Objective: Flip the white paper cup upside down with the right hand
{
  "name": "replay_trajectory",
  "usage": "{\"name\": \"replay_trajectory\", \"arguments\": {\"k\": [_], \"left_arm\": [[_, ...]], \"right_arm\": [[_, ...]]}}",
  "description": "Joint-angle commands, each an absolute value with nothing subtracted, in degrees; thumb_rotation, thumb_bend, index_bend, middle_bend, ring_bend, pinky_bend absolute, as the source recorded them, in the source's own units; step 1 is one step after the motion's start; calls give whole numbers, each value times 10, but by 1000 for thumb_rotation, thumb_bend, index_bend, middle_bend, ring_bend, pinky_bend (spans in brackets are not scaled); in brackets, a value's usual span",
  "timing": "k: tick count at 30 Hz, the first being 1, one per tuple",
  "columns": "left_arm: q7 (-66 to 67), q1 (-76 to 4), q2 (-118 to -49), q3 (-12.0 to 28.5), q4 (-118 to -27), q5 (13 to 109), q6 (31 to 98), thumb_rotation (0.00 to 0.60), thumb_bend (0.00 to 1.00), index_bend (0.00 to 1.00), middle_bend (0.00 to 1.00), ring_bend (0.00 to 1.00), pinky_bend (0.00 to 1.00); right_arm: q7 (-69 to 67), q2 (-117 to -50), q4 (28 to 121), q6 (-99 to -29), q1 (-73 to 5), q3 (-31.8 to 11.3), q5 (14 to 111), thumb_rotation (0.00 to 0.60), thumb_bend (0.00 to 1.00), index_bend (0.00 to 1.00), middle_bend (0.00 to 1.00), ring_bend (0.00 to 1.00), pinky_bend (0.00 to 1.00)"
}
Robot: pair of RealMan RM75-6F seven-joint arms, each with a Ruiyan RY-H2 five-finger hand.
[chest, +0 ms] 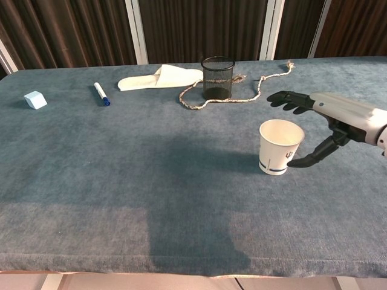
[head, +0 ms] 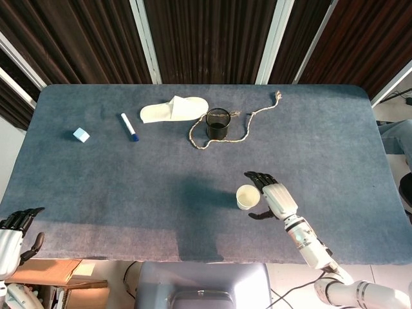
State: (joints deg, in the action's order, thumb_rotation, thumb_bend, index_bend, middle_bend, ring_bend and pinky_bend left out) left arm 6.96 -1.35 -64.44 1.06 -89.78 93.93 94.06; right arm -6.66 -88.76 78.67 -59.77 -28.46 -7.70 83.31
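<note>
The white paper cup stands upright, mouth up, just left of the right hand, whose spread fingers and thumb bracket it without touching.

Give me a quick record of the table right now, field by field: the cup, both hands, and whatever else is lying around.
cup: white paper cup, upright, mouth up, on the blue cloth-covered table
right hand: open, fingers spread around the cup's right side, not yet gripping
left hand: at the table's near left corner, holding nothing
behind the cup: black mesh pen holder inside a loop of tan rope
far left: white slipper, blue-capped white marker, small pale blue cube
task state: cup not flipped
</note>
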Motion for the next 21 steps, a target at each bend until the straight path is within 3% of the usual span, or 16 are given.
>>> {"name": "replay_trajectory", "arguments": {"k": [1,6,12,17,21], "left_arm": [[68,-13,-644,10,-898,940,942,600,379,276,321,310,533],[68,-14,-643,9,-898,945,942,600,379,289,322,310,533],[65,-14,-641,8,-900,943,940,600,378,308,322,310,533],[67,-14,-641,8,-901,944,941,600,379,347,322,310,533],[69,-13,-641,8,-902,944,942,600,379,361,321,310,533]], "right_arm": [[-66,-897,778,-598,-290,-76,833,600,253,256,244,192,280],[-66,-916,757,-601,-296,-74,833,600,253,337,297,271,355],[-53,-941,724,-615,-298,-71,834,600,295,475,379,405,512],[-60,-955,702,-641,-294,-72,841,600,399,539,429,459,564],[-62,-952,697,-675,-289,-71,858,600,419,552,437,471,572]]}}
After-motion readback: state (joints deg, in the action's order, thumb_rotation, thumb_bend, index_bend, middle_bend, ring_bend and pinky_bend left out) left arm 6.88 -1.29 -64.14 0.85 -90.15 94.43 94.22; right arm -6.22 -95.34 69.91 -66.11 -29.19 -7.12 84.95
